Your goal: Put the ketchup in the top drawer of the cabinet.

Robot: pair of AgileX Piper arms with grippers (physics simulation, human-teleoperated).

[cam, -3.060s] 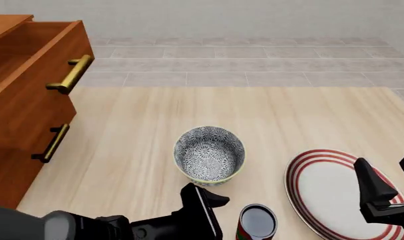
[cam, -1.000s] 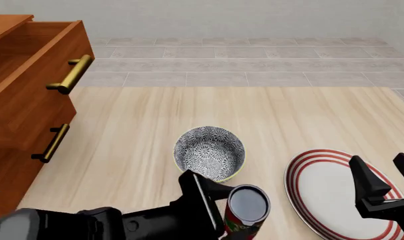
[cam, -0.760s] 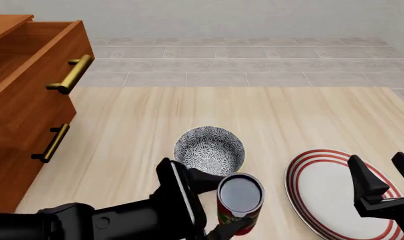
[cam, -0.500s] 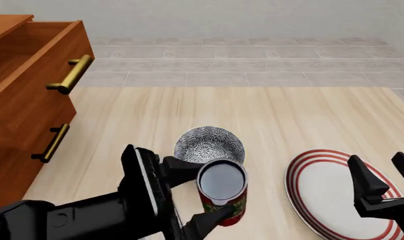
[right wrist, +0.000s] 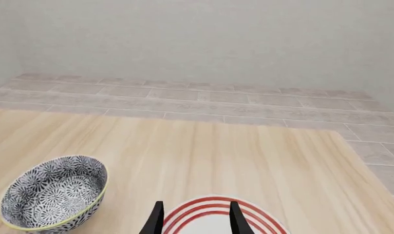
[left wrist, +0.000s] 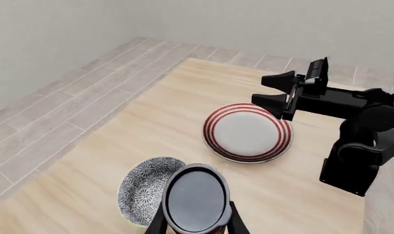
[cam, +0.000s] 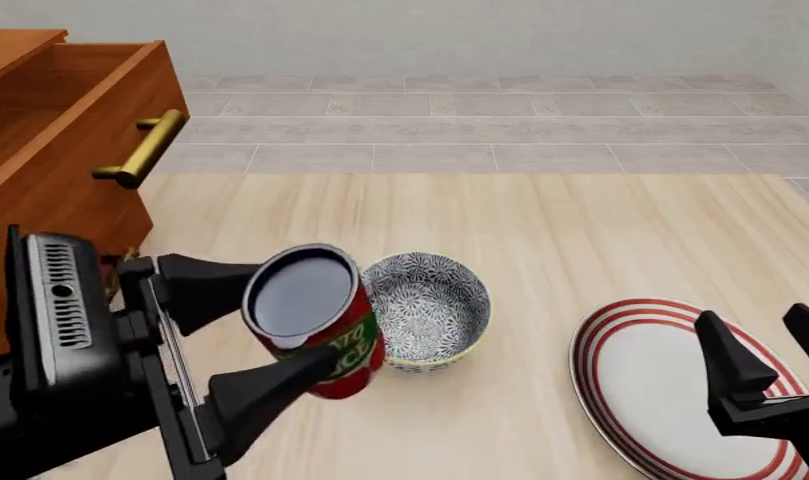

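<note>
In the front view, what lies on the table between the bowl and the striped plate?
Nothing: in the front view, only bare wood of the table shows between the bowl and the plate.

The cabinet (cam: 31,150) was cut off by the front view's left edge, its lower drawer handle hidden behind the left gripper (cam: 237,345). The ketchup (cam: 317,320) covered part of the bowl (cam: 431,310). The plate (cam: 644,385) ran off the bottom edge, partly behind the right gripper (cam: 771,360).
</note>
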